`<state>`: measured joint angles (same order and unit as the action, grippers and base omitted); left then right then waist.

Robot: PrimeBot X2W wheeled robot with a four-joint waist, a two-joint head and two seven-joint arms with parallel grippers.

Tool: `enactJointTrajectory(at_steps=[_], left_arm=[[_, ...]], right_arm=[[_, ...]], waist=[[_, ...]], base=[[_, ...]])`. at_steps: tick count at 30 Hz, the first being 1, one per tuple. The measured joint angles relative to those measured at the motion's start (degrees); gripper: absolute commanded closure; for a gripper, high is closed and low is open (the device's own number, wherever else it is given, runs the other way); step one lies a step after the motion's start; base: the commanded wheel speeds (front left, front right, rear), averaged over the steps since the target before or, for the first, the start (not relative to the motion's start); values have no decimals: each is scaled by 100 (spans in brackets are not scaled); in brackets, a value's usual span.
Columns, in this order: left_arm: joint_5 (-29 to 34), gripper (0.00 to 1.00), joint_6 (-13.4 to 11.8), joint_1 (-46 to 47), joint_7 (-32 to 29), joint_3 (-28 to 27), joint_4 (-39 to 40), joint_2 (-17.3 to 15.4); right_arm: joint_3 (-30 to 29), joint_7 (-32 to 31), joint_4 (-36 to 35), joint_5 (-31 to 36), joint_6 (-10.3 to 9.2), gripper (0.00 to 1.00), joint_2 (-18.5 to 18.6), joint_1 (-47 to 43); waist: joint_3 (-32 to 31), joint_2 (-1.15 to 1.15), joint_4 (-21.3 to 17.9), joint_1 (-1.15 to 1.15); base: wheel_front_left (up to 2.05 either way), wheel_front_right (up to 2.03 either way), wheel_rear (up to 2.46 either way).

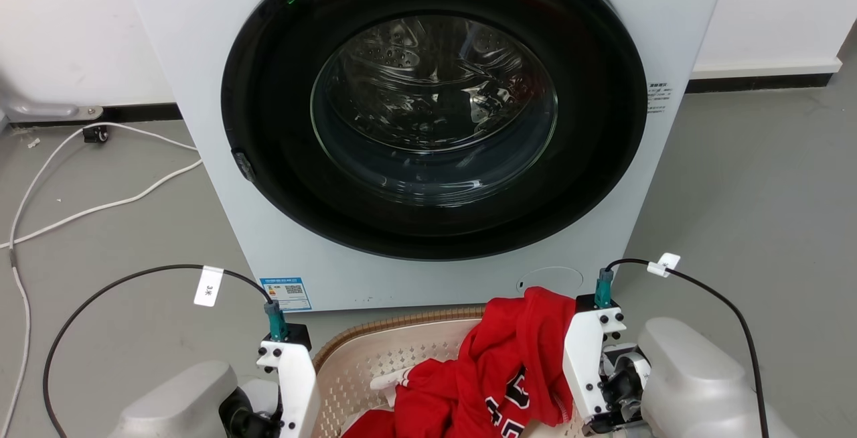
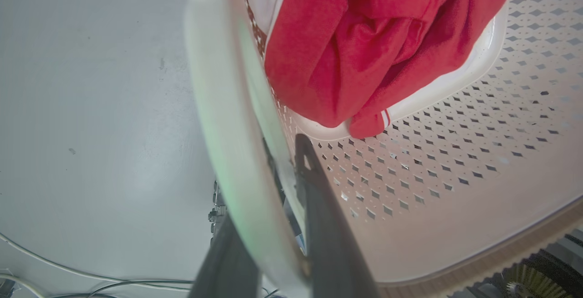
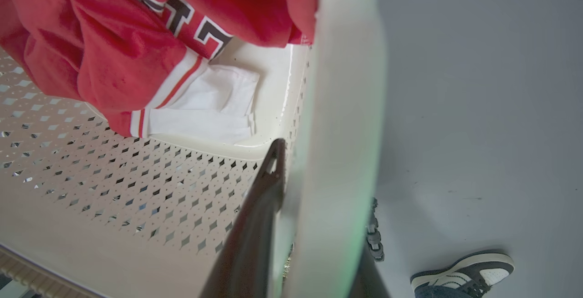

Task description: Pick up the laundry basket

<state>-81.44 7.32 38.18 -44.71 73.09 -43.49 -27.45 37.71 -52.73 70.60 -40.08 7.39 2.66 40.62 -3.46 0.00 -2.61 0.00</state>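
The laundry basket (image 1: pixel 395 325), cream and perforated with a brown woven-look rim, sits low in the head view right in front of the washer, and a red jersey (image 1: pixel 509 364) is heaped inside it. In the left wrist view my left gripper (image 2: pixel 273 170) straddles the basket's white side handle (image 2: pixel 218 106), one finger inside against the perforated wall (image 2: pixel 432 152) and one outside, shut on it. In the right wrist view my right gripper (image 3: pixel 319 175) clamps the opposite white handle (image 3: pixel 346 106) the same way, beside the jersey (image 3: pixel 91 38).
A white front-loading washing machine (image 1: pixel 428 123) with its round door shut stands just behind the basket. White cables (image 1: pixel 100 205) trail over the grey floor to the left. A person's sneaker (image 3: pixel 460 273) rests on the floor near the right handle.
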Motion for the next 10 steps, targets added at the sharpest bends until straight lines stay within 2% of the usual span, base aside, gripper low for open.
enactJointTrajectory(at_steps=[10], left_arm=[[-2,100,0,28,-3,3,-8,-8]], right_arm=[[114,0,22,-130,0,100,1,34]], waist=[[9,0,-7,0]], base=[[0,0,0]])
